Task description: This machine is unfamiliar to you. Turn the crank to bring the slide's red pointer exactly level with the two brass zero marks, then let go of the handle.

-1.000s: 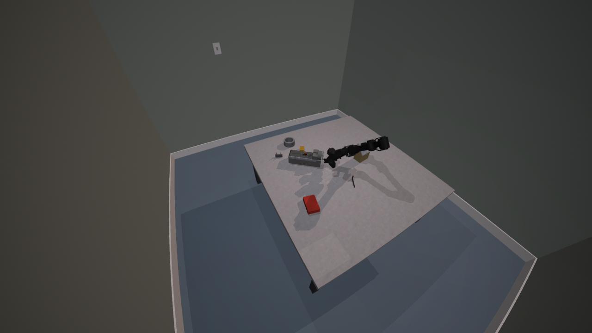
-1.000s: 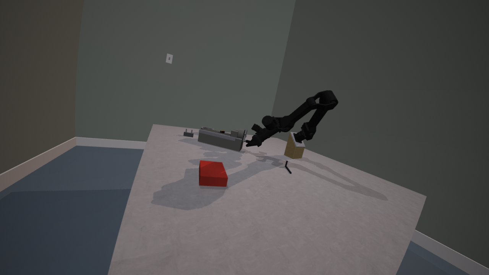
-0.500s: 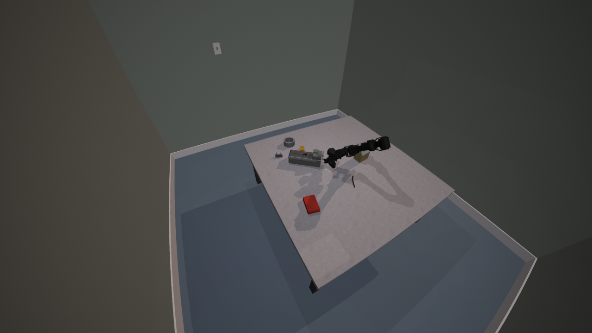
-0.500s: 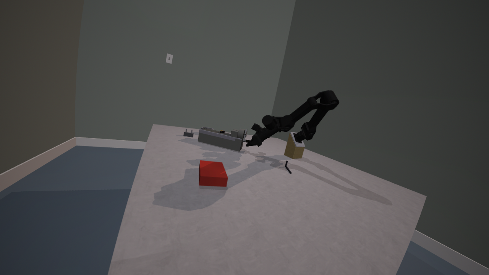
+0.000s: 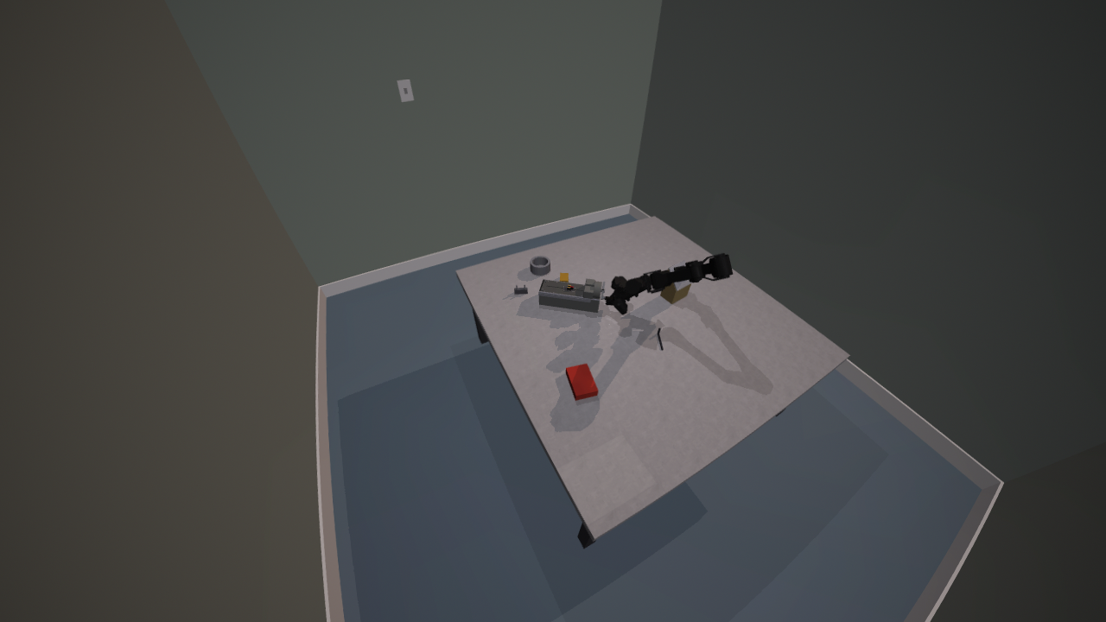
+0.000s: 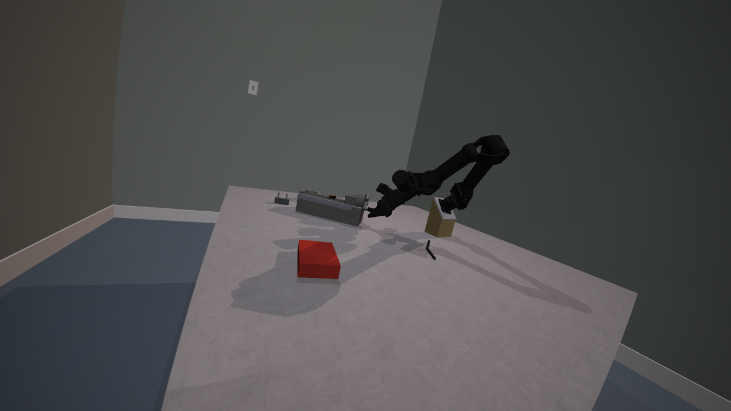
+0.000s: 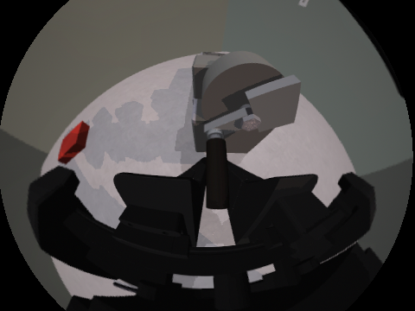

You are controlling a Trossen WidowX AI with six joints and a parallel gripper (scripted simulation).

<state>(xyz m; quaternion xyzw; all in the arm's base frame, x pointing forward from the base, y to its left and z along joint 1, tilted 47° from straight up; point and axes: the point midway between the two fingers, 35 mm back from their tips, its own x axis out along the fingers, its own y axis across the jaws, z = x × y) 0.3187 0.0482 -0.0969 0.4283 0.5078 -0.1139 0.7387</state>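
Observation:
The machine is a long grey box (image 5: 568,302) (image 6: 326,212) with a slide on top. In the wrist view its round disc (image 7: 242,79), a sector-shaped counterweight (image 7: 277,101) at the upper right and the crank arm (image 7: 226,120) face me. The crank arm runs down and left from the hub to the dark handle (image 7: 217,173). My gripper (image 7: 213,161) (image 5: 607,301) (image 6: 370,211) is shut on that handle, with one finger on each side. The red pointer and the brass zero marks are too small to tell apart in the top and exterior views, and hidden in the wrist view.
A red block (image 5: 581,381) (image 6: 317,259) (image 7: 74,142) lies nearer the cameras. A grey ring (image 5: 539,265) and a yellow block (image 5: 563,276) are behind the machine. A small two-pin part (image 5: 521,289) (image 6: 281,200) is left of it. A black hex key (image 5: 660,339) (image 6: 429,251) lies near the arm's base block (image 6: 439,220).

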